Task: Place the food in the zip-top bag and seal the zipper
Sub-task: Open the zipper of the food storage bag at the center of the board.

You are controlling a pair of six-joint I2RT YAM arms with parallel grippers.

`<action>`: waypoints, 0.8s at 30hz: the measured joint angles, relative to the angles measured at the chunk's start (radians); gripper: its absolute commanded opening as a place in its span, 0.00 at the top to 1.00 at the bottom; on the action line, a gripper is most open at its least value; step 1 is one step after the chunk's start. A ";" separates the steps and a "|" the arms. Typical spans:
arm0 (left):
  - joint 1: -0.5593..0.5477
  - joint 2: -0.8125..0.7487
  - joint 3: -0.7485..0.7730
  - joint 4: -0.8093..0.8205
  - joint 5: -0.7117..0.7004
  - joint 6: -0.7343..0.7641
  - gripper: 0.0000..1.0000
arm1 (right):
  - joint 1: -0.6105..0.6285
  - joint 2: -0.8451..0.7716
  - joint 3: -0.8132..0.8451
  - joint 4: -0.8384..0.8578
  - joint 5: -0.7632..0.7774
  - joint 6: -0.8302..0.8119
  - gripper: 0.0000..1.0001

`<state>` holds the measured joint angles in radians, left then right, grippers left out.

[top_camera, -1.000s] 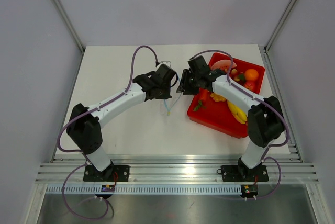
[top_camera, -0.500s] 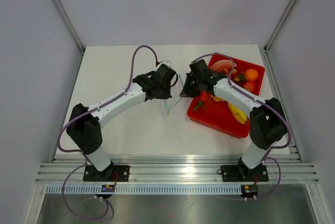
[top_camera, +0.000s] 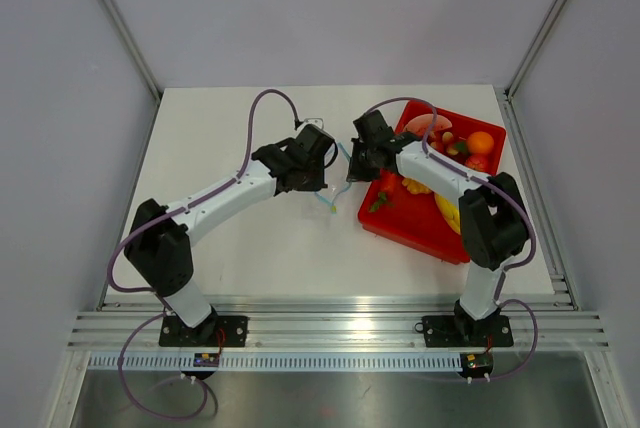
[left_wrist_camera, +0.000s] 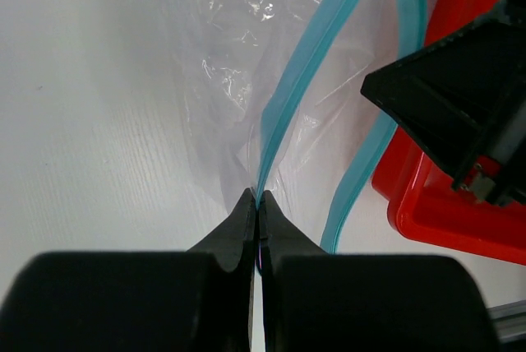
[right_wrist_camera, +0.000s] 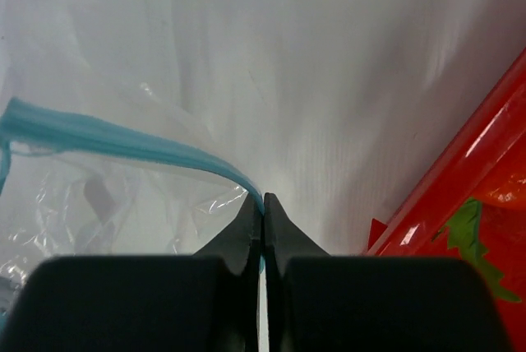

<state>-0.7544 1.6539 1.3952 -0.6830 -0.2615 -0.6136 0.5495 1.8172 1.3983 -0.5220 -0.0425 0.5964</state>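
We see left hand [left_wrist_camera: 257, 204] and right hand [right_wrist_camera: 263, 204] each clamped on light blue zipper strip [left_wrist_camera: 316, 48] of clear crinkly plastic bag [left_wrist_camera: 238, 81], frame centre on white table [top_camera: 260, 248]; glossy red toy fruit [top_camera: 478, 162] sits in red rectangular tray [top_camera: 405, 228], right.

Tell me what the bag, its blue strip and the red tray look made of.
Zip-top bag: thin clear plastic film, glossy; it crinkles and glints.
Zipper strip: light blue flexible plastic, semi-matte; it curves without creasing.
Red tray: probably rigid moulded plastic, glossy; highlights on its rim.
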 measured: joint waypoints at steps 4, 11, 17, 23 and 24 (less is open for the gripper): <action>0.001 0.000 -0.012 0.002 0.000 -0.015 1.00 | -0.005 0.063 0.028 -0.005 0.020 -0.014 1.00; 0.002 -0.022 -0.037 0.031 0.016 -0.015 1.00 | -0.008 0.096 0.053 -0.018 0.026 -0.017 1.00; 0.002 -0.029 -0.045 0.042 0.017 -0.006 1.00 | -0.009 0.096 0.055 -0.017 0.016 -0.016 1.00; 0.011 -0.029 -0.045 0.056 0.035 0.011 1.00 | -0.009 0.096 0.055 -0.016 0.000 -0.013 0.89; 0.015 -0.029 -0.048 0.066 0.047 0.011 1.00 | -0.009 0.096 0.055 -0.017 -0.001 -0.013 0.87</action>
<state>-0.7391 1.6245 1.3476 -0.6174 -0.2142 -0.6025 0.5404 1.9133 1.4528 -0.5388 -0.0437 0.5835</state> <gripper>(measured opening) 0.009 0.105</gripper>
